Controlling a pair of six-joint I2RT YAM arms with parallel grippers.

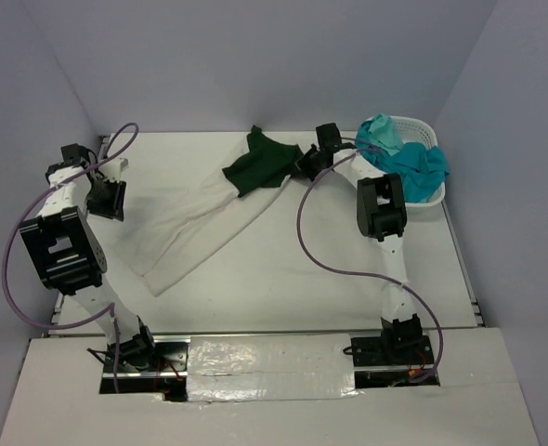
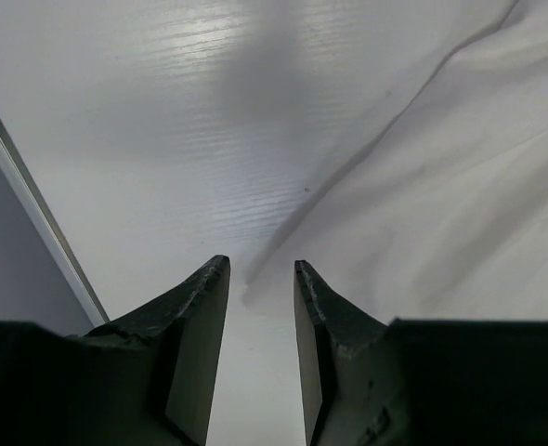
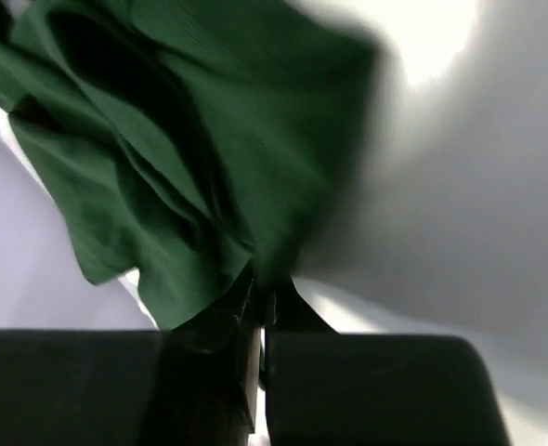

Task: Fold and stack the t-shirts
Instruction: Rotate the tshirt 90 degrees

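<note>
The right gripper [image 3: 263,283] is pinched tight on the dark green t-shirt [image 3: 163,139], and the cloth bunches up right at its tips and spreads out in front of it. I think it holds the shirt by one edge so it can pull it out flat, because a shirt has to lie flat before it can be folded. From above, the far end of the green shirt lies over the top part of the white t-shirt [image 1: 195,228], so it may need to be lifted off first. The left gripper [image 2: 260,269] has its jaws partly open with nothing between them. It hangs low over the table [image 2: 163,139], and the edge of the white shirt lies just ahead of its tips and off to their right. I think it waits there so it can grab that edge, but it is not touching the cloth as far as I can see. The white shirt is spread long across the table between the two grippers, which makes it easy to reach from both sides. The laundry basket [image 1: 434,127] sits close behind the right gripper, on its outer side. It holds the teal t-shirt [image 1: 418,165] and the pale mint t-shirt [image 1: 378,132], heaped up and waiting. Now the count: four t-shirts, one white, one dark green, one teal and one pale mint, then one basket, two arms and two grippers. No shirt looks folded yet, and there is no stack
</note>
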